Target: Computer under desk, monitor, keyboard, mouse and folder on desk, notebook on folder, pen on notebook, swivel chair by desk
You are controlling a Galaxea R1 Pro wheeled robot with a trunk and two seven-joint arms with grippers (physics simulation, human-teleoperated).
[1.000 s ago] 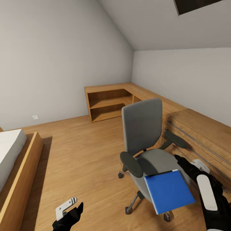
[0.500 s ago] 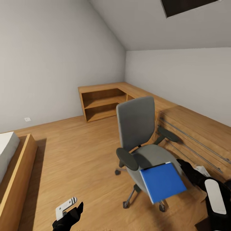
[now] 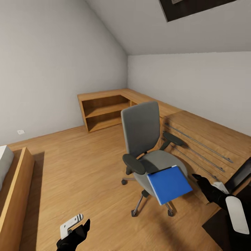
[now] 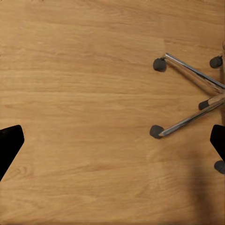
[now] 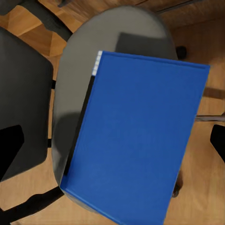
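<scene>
On the seat of the swivel chair [image 3: 141, 129], beneath the right gripper [image 3: 205, 182]: the folder [image 3: 169, 184], flat, bright blue, smooth and rectangular. Lies skewed on the rounded grey upholstery, with its whole front edge hanging out past the seat's front rim. Seen from the head camera, points its thin dark spine edge toward the tall grey backrest, so the long axis runs roughly crosswise, armrest to armrest.

From the right wrist camera, adds a white strip along that spine edge of the folder [image 5: 140, 140] and black fingertips spread wide at either side, gripping nothing.

Beside the chair, low over the pale plank floor [image 4: 79, 93]: the left gripper [image 3: 75, 226], black with a white plate. From its wrist camera, shows tips far apart, and the shiny metal spokes of the star base [image 4: 192, 75] with dark castors.
</scene>
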